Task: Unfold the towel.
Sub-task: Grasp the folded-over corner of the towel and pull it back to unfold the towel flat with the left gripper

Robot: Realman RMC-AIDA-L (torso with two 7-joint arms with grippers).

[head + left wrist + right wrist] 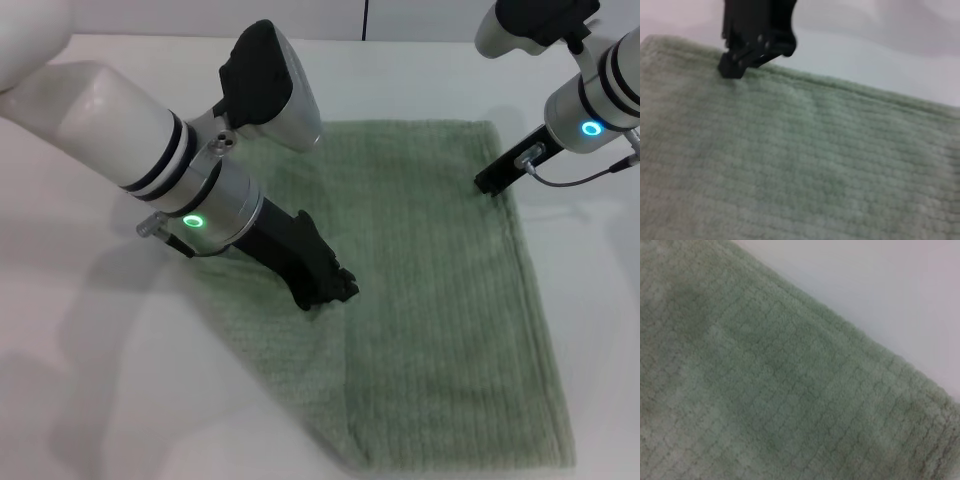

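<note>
The towel [430, 300] lies flat on the white tabletop [150, 400], a pale sage-green rectangle running from the far middle toward the near right; a seam-like line down its near left part suggests one layer is folded over another there, so the cloth looks doubled and the unfolding not yet done. The left gripper [335, 287] is down on the towel near its left portion, tips touching the cloth close to that fold line, but whether its fingers are spread or pinched on a layer cannot be told, since the dark fingertip block hides the gap. The right gripper [490, 181] sits at the far right edge of the towel, its tip touching or just above the hem; the same tool shows in the left wrist view [732, 67] resting right at the hemmed border, and it is shut. The right wrist view shows only ribbed terry and the hem against bare tabletop. The step in hand seems to be securing an edge layer on each side before opening the fold. To do it well, each gripper should catch only the top layer at the hem, not both thicknesses; terry is soft and thick, so a shallow bite may slip. The two arms should lift together and low, then carry the top layer outward evenly so the cloth does not bunch or drag the lower layer along
</note>
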